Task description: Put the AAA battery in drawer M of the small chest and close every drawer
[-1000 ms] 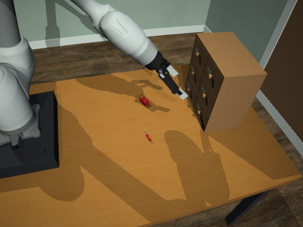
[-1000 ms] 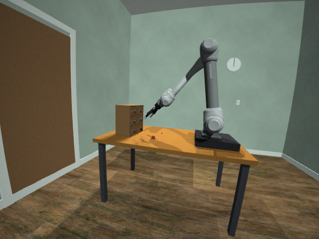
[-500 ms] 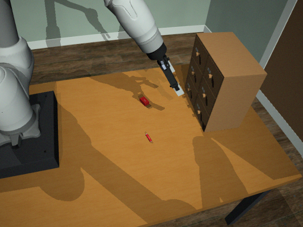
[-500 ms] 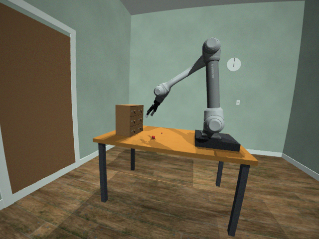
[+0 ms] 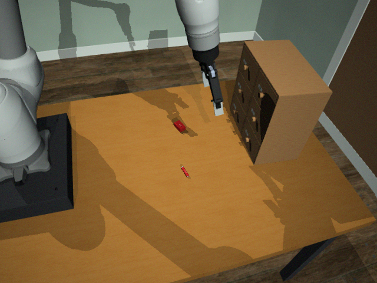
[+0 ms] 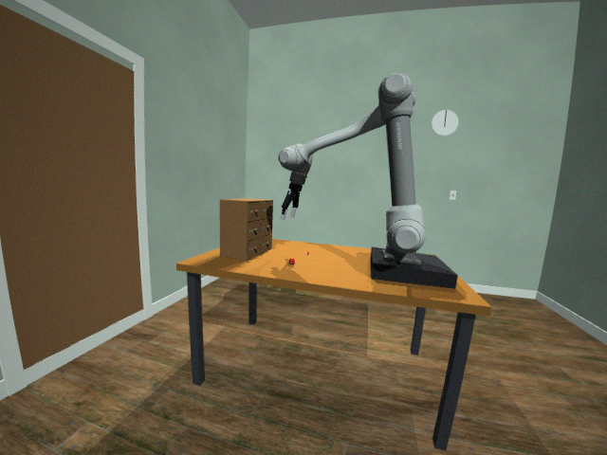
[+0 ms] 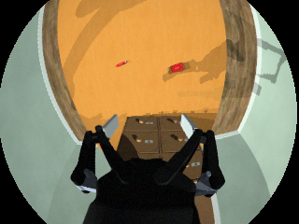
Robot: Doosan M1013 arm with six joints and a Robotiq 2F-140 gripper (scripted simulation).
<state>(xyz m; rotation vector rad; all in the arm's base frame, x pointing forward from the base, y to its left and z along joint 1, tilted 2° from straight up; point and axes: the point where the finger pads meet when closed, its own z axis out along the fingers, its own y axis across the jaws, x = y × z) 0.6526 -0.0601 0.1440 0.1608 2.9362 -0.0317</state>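
Battery (image 5: 185, 171) (image 6: 307, 253) (image 7: 121, 63), red, lying on the worktop (image 5: 146, 188) (image 6: 333, 264) (image 7: 145, 28), below and well apart from the gripper (image 5: 212, 96) (image 6: 287, 214) (image 7: 149, 119). The gripper, fingers spread wide with nothing between them, hangs above the worktop near the drawer fronts of the chest (image 5: 289, 69) (image 6: 234, 227) (image 7: 140, 151). A red block (image 5: 179, 125) (image 6: 291, 261) (image 7: 177, 68) lies apart from the battery.

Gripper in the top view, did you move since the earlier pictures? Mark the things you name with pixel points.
Yes, the gripper (image 5: 211, 97) (image 6: 287, 215) (image 7: 149, 119) moved: its wrist end swung away from the chest (image 5: 292, 68) (image 6: 234, 227) (image 7: 206, 210).
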